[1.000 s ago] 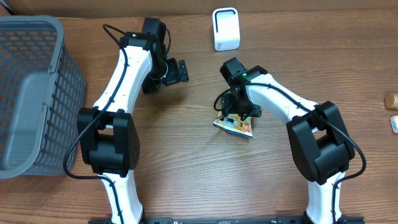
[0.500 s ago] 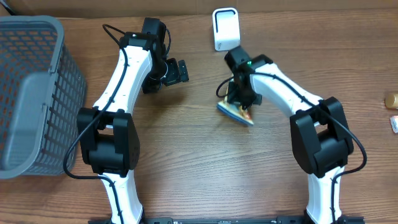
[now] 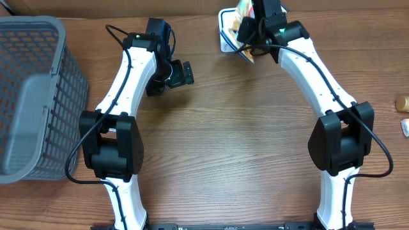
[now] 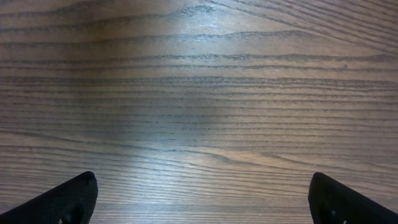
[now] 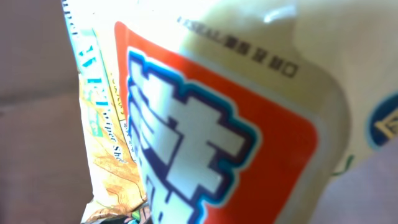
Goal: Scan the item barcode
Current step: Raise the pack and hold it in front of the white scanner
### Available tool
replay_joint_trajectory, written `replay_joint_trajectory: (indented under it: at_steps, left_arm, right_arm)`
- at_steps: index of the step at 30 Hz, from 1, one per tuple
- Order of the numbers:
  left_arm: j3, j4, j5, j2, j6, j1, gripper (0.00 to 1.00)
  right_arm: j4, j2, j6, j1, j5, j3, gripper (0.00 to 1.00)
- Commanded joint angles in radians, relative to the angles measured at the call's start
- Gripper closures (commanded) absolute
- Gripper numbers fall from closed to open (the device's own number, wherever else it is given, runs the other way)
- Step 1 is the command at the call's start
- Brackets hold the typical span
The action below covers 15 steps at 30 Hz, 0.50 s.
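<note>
Now right hand (image 3: 250,30) holds packet (image 3: 243,14) over white scanner (image 3: 224,42).

The left arm (image 3: 131,73) is reaching up from its base at 6 o'clock toward 12 o'clock. Its wrist is folding over at the top, so the left tool (image 3: 185,72) is pointing toward 3 o'clock, low over the bench (image 3: 211,147). Its fingers (image 4: 68,199) are standing wide apart with nothing between them. The right arm (image 3: 316,80) is stretching much farther out, leaning from its base at 6 o'clock toward 11 o'clock and nearly reaching the far edge. The right tool (image 3: 254,29) is pointing toward 9 o'clock, clamping a packet (image 3: 243,16) and holding it up.
</note>
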Motion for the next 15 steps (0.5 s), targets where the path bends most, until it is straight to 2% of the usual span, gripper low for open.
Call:
replay_joint_trajectory:
  at_steps: [1, 5, 15]
  left_arm:
    - [0.008, 0.0, -0.007, 0.006, -0.01, 0.004, 0.0]
    - [0.008, 0.0, -0.007, 0.006, -0.01, 0.004, 0.0]
    - [0.008, 0.0, -0.007, 0.006, -0.01, 0.004, 0.0]
  right_arm:
    - [0.121, 0.017, 0.048, 0.014, -0.013, 0.016, 0.96]
    - [0.217, 0.072, 0.061, 0.025, -0.014, 0.016, 0.96]
    - [0.277, 0.128, 0.086, 0.026, -0.017, 0.016, 0.96]
